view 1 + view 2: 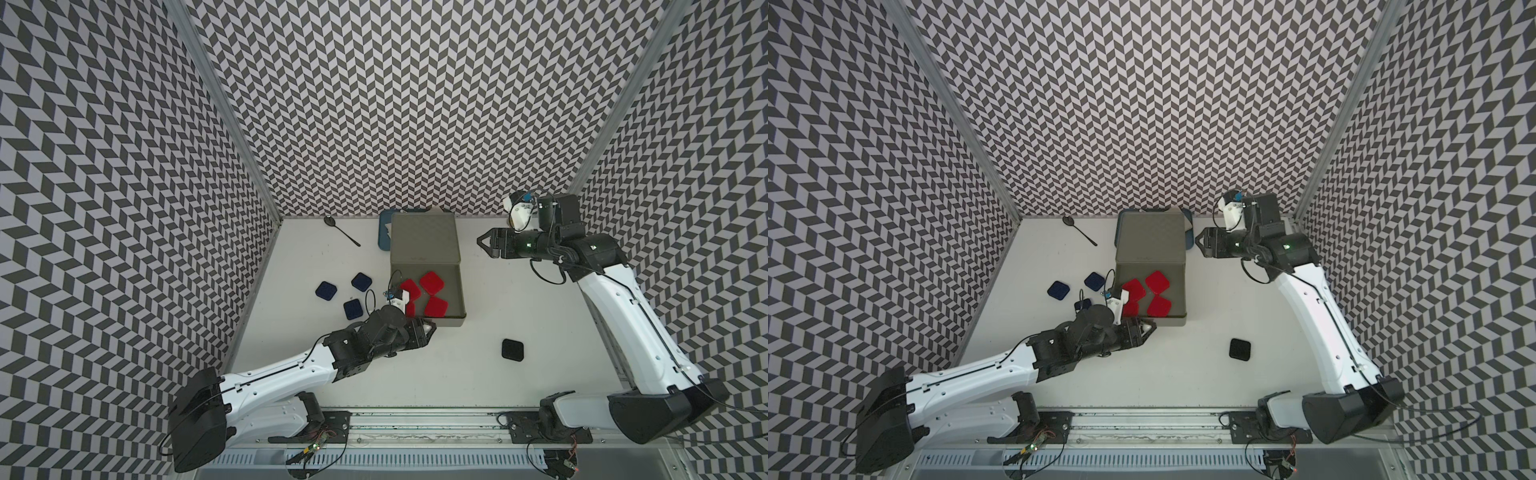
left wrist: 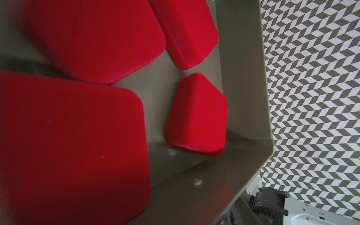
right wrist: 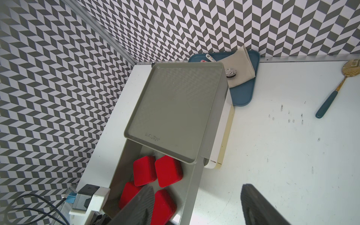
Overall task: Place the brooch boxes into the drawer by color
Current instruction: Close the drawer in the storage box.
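Observation:
The drawer chest (image 1: 424, 237) stands at the back of the table with its grey top drawer (image 1: 457, 291) pulled out. Several red brooch boxes (image 1: 432, 282) lie inside it, filling the left wrist view (image 2: 196, 115) and showing in the right wrist view (image 3: 168, 171). My left gripper (image 1: 429, 330) is at the drawer's front with its jaws around the white knob (image 1: 1148, 329); the grip is too small to judge. Three navy boxes (image 1: 326, 290) (image 1: 361, 281) (image 1: 353, 309) lie left of the drawer. A black box (image 1: 512, 349) lies to the front right. My right gripper (image 1: 484, 241) (image 3: 196, 214) hovers open and empty right of the chest.
A dark spoon (image 1: 340, 230) lies at the back left. A dark blue tray (image 3: 245, 93) with a beige cloth (image 3: 239, 68) sits behind the chest. A gold spoon with a teal handle (image 3: 335, 93) lies to the right of it. Patterned walls close three sides.

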Robot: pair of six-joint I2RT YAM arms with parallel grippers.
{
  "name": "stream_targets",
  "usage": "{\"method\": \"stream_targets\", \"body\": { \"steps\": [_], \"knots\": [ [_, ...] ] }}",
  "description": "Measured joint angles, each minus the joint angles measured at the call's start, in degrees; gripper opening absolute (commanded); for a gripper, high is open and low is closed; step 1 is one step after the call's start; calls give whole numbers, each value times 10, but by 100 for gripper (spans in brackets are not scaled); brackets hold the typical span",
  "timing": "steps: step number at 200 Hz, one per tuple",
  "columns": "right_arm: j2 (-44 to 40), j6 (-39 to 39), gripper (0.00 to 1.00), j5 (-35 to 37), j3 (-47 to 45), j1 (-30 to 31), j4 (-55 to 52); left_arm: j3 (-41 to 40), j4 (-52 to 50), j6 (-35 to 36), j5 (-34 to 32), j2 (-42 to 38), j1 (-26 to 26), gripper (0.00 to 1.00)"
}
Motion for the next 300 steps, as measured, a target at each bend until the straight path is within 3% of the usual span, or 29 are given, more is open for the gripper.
{"method": "stream_targets", "body": {
  "steps": [119, 175, 211, 300],
  "knots": [
    [-2, -4, 74, -5, -19, -2, 4, 0, 10, 0, 0, 7, 0, 29],
    [-19, -2, 74, -8, -33, -2, 12, 11, 5, 6, 0, 10, 0, 22],
    [-30, 3, 74, -12, -58, -2, 20, 24, 3, 10, 1, 21, 0, 4],
    [-31, 7, 74, -16, -65, -3, 27, 64, -26, 31, 2, 26, 18, 3]
  ]
}}
